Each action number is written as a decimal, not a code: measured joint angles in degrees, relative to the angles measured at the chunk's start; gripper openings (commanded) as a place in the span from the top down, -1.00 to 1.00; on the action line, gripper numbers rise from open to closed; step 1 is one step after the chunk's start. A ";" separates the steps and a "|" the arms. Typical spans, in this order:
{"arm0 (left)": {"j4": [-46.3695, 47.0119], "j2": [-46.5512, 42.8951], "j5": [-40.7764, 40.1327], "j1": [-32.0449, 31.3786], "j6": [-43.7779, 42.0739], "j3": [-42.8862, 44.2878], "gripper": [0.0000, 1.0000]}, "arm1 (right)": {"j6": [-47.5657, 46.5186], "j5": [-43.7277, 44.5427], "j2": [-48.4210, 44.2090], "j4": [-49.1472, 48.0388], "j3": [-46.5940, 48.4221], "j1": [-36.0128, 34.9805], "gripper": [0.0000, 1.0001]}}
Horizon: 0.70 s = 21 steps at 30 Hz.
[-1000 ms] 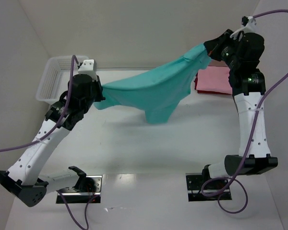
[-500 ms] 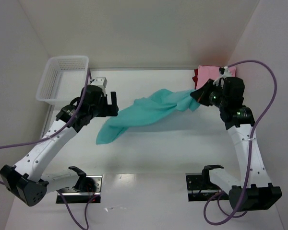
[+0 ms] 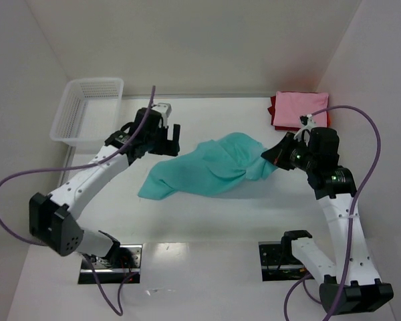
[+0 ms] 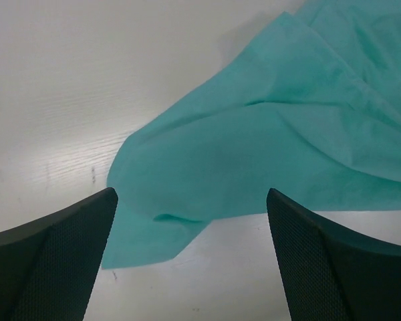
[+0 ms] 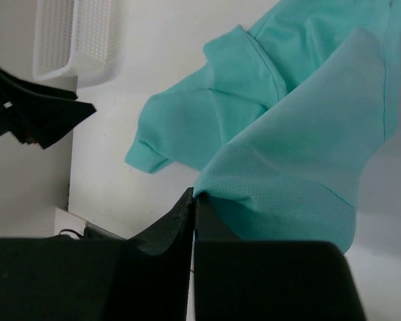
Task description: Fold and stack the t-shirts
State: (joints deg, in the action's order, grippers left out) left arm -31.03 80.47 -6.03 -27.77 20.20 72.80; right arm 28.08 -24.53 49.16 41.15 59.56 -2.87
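Note:
The teal-green t-shirt lies crumpled across the middle of the table, one end trailing to the front left. My right gripper is shut on its right edge, well above the table; the right wrist view shows the jaws pinching the mesh cloth. My left gripper hovers open just behind the shirt's left part and touches nothing; in its wrist view the wide-apart fingers frame the cloth below. A folded pink t-shirt rests on a red one at the back right.
A white mesh basket stands at the back left corner, also seen in the right wrist view. White walls close in the table at the back and on both sides. Purple cables loop beside both arms.
My left gripper opened and let go of the teal shirt, which dropped from its stretched span onto the table. The right gripper came down and forward, still holding its edge.

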 measured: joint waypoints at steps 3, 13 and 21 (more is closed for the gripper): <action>3.00 6.83 5.60 0.00 -2.42 0.59 -1.00 | 0.02 0.23 -0.52 0.72 -1.72 0.00 0.99; 8.59 27.11 14.29 -3.27 -12.34 14.07 -1.00 | 1.26 1.72 -2.49 2.19 -6.16 0.00 0.99; 12.93 40.08 14.36 -3.38 -14.45 26.75 -1.00 | 2.60 2.04 -4.16 2.16 -7.48 0.00 0.99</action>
State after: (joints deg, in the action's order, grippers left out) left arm -18.09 120.55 8.33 -31.15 5.75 99.55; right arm 30.67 -22.49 45.01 43.31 52.08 -2.87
